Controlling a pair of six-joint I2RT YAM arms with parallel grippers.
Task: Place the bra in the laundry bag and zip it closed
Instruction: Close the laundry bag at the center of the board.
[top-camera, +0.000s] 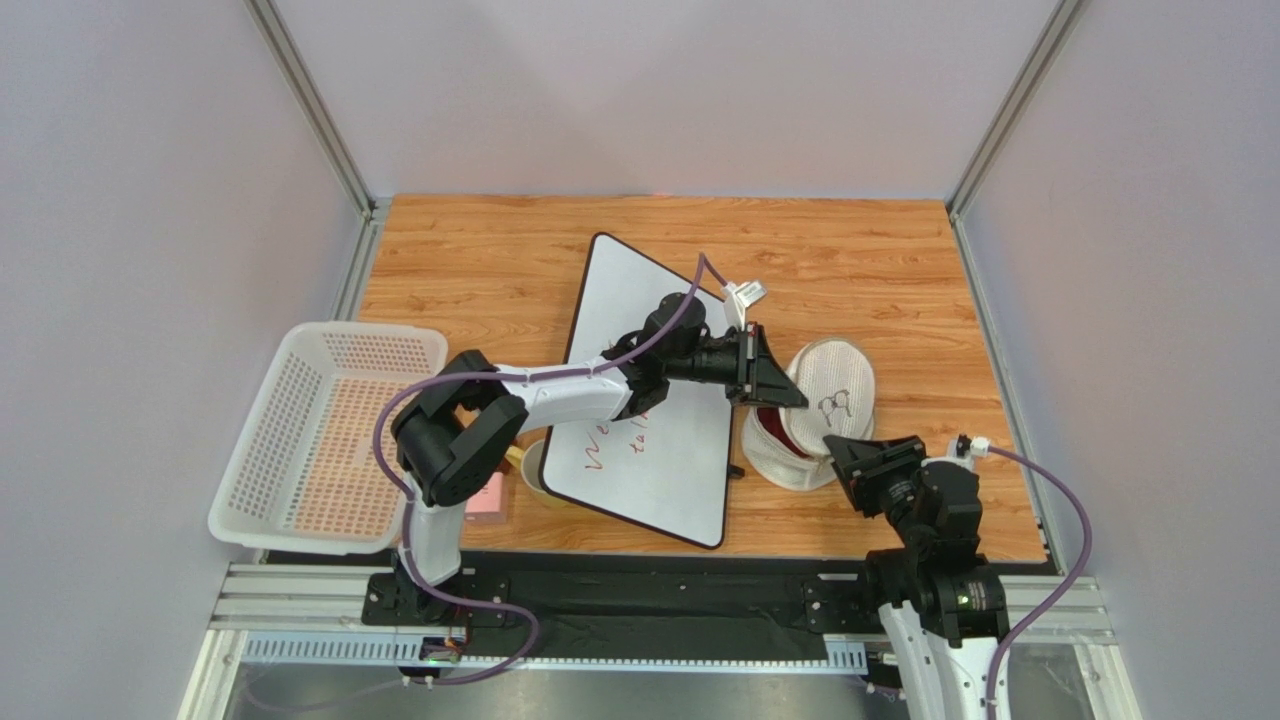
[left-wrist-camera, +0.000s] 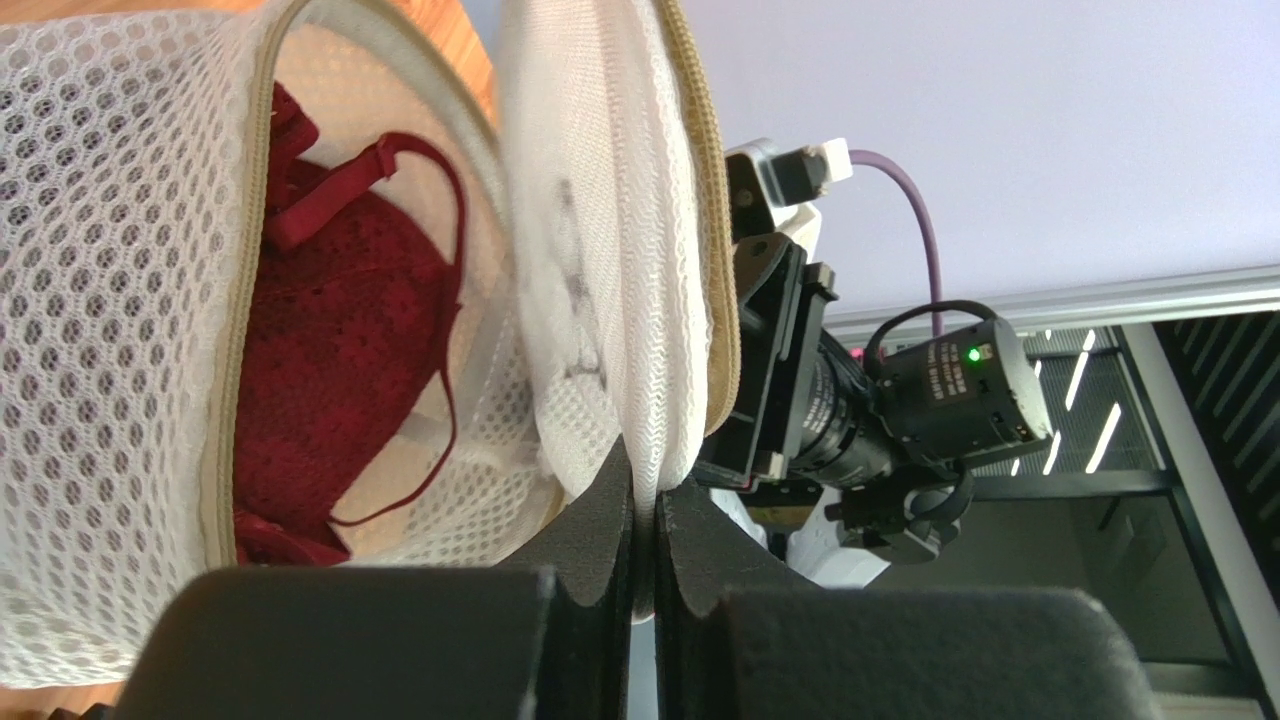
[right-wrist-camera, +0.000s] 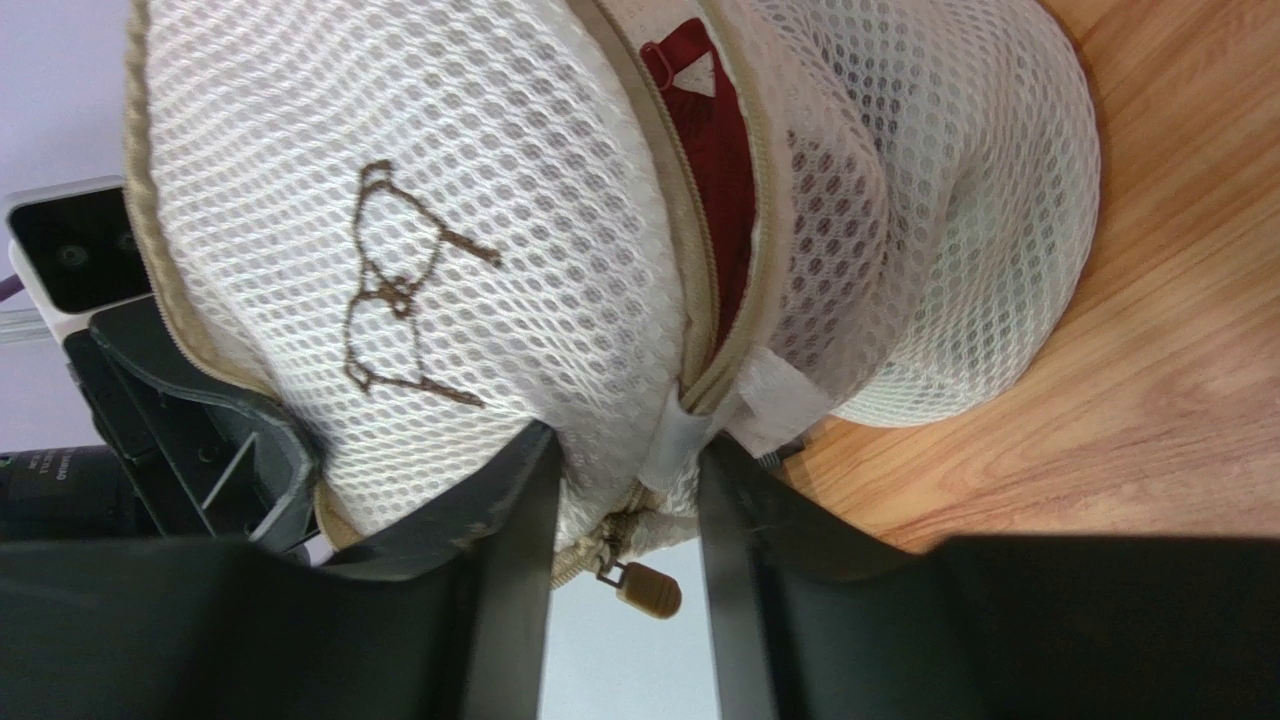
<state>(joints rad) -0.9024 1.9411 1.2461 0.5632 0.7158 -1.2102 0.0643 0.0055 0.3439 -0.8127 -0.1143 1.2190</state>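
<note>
Left wrist view: one bra (left-wrist-camera: 338, 345) inside one laundry bag (left-wrist-camera: 105, 300).

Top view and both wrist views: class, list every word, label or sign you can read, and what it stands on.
Whiteboard: red handwriting, too blurred to read.
Laundry bag: no words, only a brown bra outline on its lid.
Bra: white triangle on a red tag.
Camera: white print, too small to read.

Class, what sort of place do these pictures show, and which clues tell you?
Probably a robot lab test cell, not a home: a wooden table boxed in by plain grey panels, robot arms bolted to a metal rail.
</note>
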